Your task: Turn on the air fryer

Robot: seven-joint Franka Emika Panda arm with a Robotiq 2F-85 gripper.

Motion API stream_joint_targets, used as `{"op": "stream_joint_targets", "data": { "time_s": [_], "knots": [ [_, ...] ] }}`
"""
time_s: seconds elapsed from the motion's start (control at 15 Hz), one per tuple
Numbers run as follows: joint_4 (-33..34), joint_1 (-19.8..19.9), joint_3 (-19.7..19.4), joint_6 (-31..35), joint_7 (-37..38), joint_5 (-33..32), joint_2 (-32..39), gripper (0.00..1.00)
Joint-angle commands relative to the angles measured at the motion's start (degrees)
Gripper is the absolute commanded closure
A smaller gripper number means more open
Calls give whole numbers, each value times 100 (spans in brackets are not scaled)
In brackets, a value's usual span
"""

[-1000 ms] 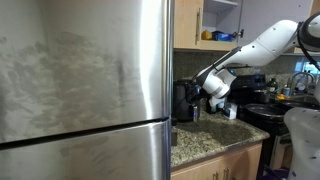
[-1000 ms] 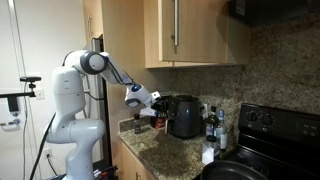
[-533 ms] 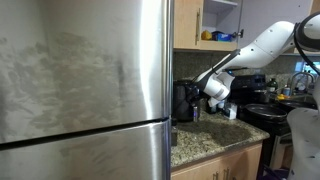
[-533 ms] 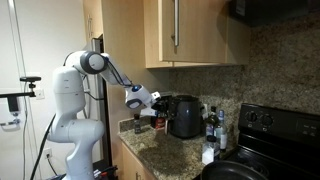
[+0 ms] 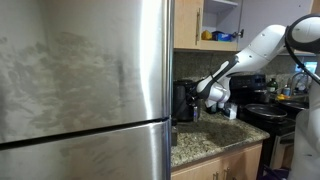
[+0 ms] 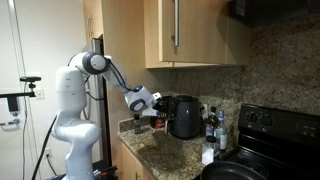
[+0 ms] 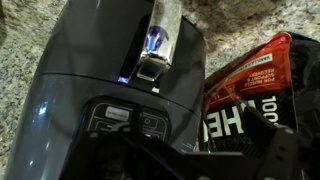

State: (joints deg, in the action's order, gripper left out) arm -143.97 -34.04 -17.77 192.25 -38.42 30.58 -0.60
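Observation:
The air fryer (image 6: 185, 115) is a dark glossy box at the back of the granite counter; it also shows in an exterior view (image 5: 183, 100). In the wrist view the air fryer (image 7: 90, 80) fills the left and middle, with its control panel (image 7: 125, 121) low in the picture. My gripper (image 6: 158, 110) hangs just in front of the fryer, close to its face, and shows in an exterior view (image 5: 206, 96) too. In the wrist view the gripper (image 7: 200, 165) appears as dark fingers spread apart at the bottom edge, holding nothing.
A red printed bag (image 7: 255, 85) lies right beside the fryer. A stainless fridge (image 5: 85, 90) fills the near side. Dark bottles (image 6: 210, 125) and a black stove (image 6: 270, 125) stand past the fryer. Wooden cabinets (image 6: 195, 30) hang overhead.
The gripper has moved a little closer to the air fryer's front and slightly lower. Nothing else has moved.

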Motion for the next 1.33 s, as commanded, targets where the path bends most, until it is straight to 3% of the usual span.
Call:
{"op": "stream_joint_targets", "data": {
  "time_s": [0.0,0.27,1.27],
  "knots": [
    [0,-5,0,0,2,0,9,0],
    [-1,-9,1,0,2,0,-25,0],
    [935,93,135,451,234,-260,1206,0]
  ]
}}
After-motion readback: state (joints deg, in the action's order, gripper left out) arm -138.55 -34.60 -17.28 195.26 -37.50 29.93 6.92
